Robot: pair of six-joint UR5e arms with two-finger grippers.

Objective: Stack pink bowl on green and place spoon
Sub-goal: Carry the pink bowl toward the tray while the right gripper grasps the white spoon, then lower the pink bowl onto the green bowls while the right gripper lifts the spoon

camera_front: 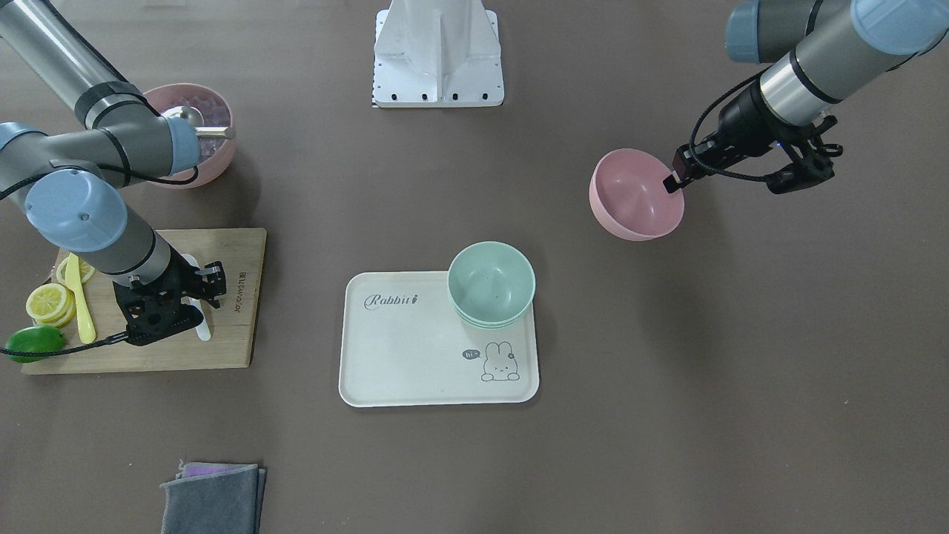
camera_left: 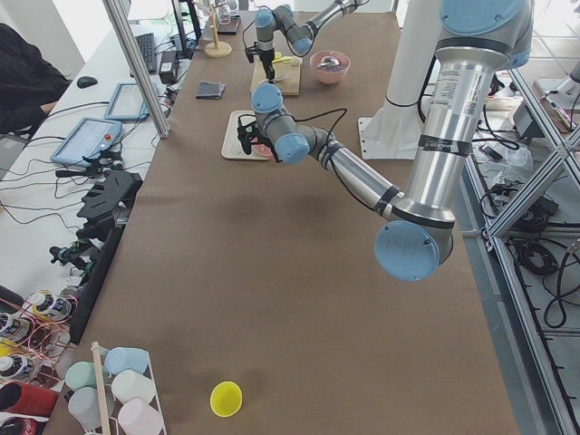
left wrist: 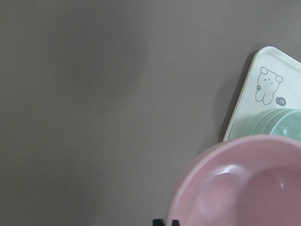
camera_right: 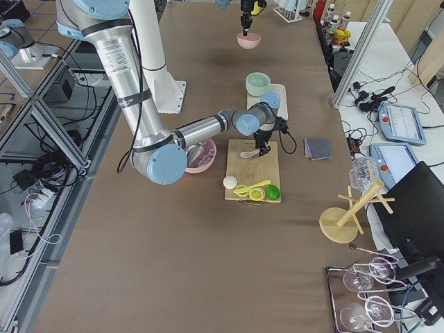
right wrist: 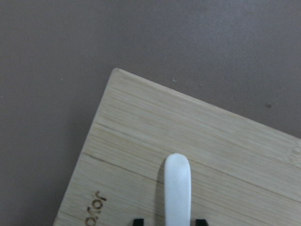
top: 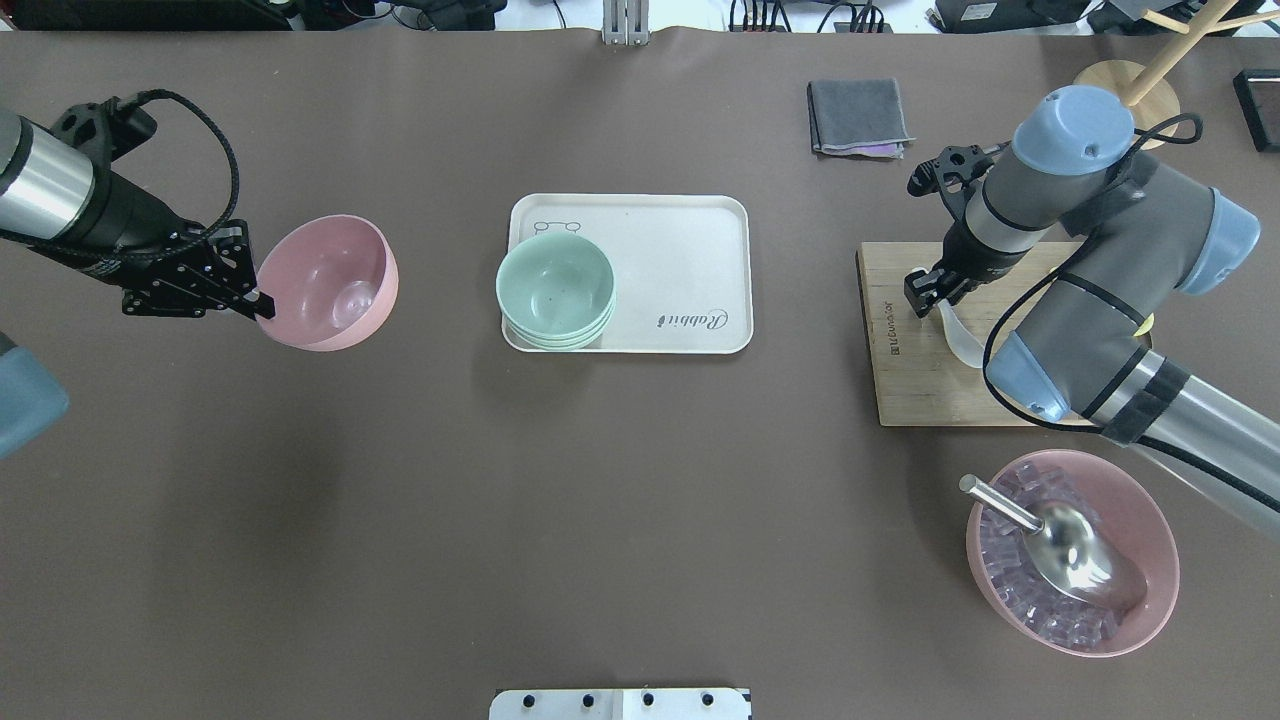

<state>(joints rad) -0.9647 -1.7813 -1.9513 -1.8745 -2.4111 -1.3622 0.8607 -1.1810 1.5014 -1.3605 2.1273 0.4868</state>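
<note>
Left jaws pinching rim of empty pink plastic bowl (top: 335, 280): probably light, stiff, slick; may swing. Right jaws spread astride handle of white plastic spoon (right wrist: 177, 188): narrow, likely slippery.

Tray (top: 690, 240) sits at the centre of the table (top: 640, 500), with stacked bowls (top: 555, 285) on its corner facing the robot's edge and left end. A single bowl (top: 330, 280) is toward the left end. Board (top: 910, 390), toward the right end, carries the spoon (top: 958, 335). Cloth (top: 858, 115) lies near the far edge.
</note>
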